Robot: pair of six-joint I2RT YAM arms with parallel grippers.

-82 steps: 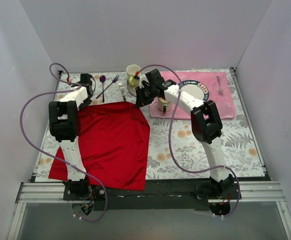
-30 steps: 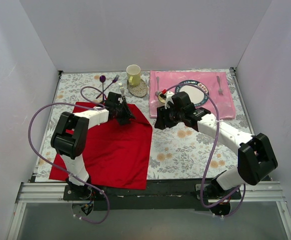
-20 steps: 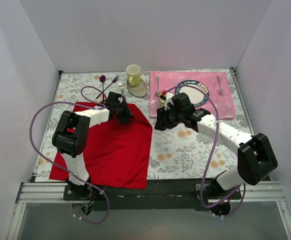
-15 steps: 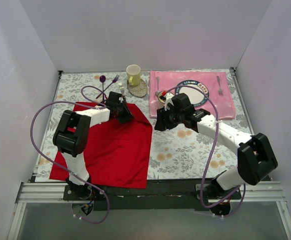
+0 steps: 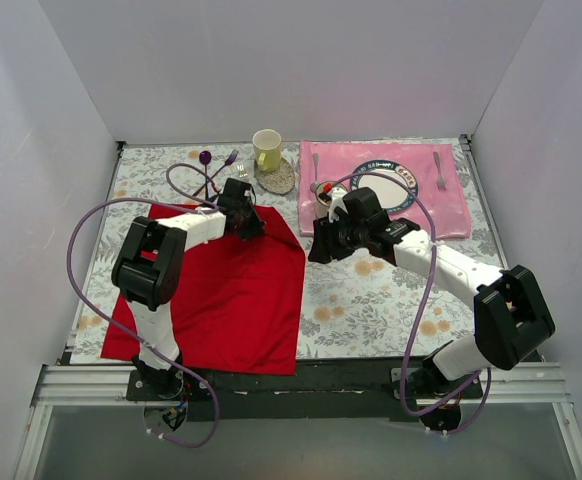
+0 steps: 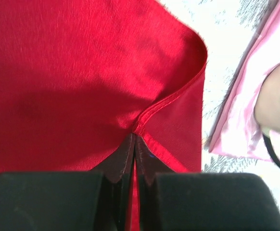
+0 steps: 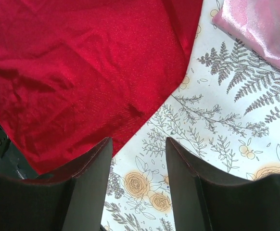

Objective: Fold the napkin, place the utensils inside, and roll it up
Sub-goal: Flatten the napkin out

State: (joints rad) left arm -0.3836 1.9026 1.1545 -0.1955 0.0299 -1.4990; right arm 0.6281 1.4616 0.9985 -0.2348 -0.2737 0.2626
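Note:
The red napkin (image 5: 231, 290) lies spread on the left half of the table. My left gripper (image 5: 251, 227) is shut on its far hem, and the left wrist view shows the cloth (image 6: 82, 72) puckered up between the closed fingertips of that gripper (image 6: 134, 136). My right gripper (image 5: 314, 251) stands open with nothing in it, just off the napkin's right edge. In the right wrist view that gripper (image 7: 137, 149) hovers over the floral tablecloth, with the red cloth (image 7: 82, 62) to its left. A slim fork (image 5: 240, 182) peeks out beyond the left wrist.
A yellow mug (image 5: 266, 148) stands by a round coaster (image 5: 278, 178) at the back. The pink placemat (image 5: 441, 210) carries a plate (image 5: 386, 186), a small cup (image 5: 323, 190) and silver cutlery (image 5: 438, 170). A purple spoon and fork (image 5: 211, 165) lie far left. White walls enclose the table.
My left gripper has closed on the napkin's far hem, shifting well to the right. The right arm has also moved to the right.

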